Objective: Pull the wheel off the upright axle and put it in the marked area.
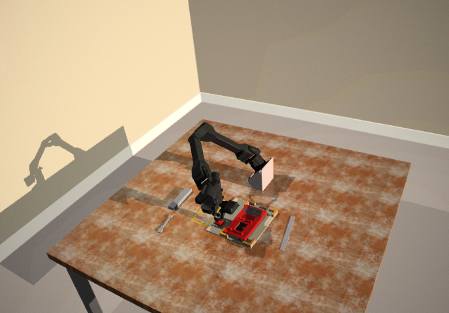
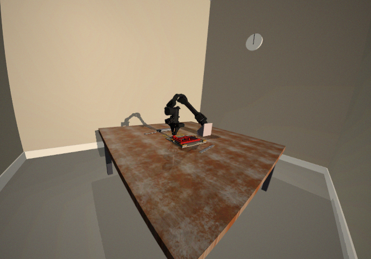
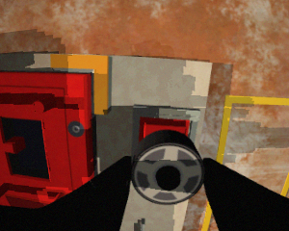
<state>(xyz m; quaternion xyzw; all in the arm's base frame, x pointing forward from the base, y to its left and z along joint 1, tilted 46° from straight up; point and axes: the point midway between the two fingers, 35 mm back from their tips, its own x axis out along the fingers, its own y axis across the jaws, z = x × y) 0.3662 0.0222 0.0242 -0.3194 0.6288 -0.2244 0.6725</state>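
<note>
Two black fingers fill the bottom of my wrist view, clamped on the wheel (image 3: pixel 167 176) from either side. I see the wheel face-on, hub hole toward the camera, so its axis runs straight up. It sits over a small red block (image 3: pixel 164 127) on the grey board (image 3: pixel 151 84), just beside the yellow marked area (image 3: pixel 254 99). One red frame (image 3: pixel 42 131) lies on the board. Farther out on the counter (image 1: pixel 325 228) I count three grey bars: (image 1: pixel 180 197), (image 1: pixel 164 223), (image 1: pixel 286 233).
</note>
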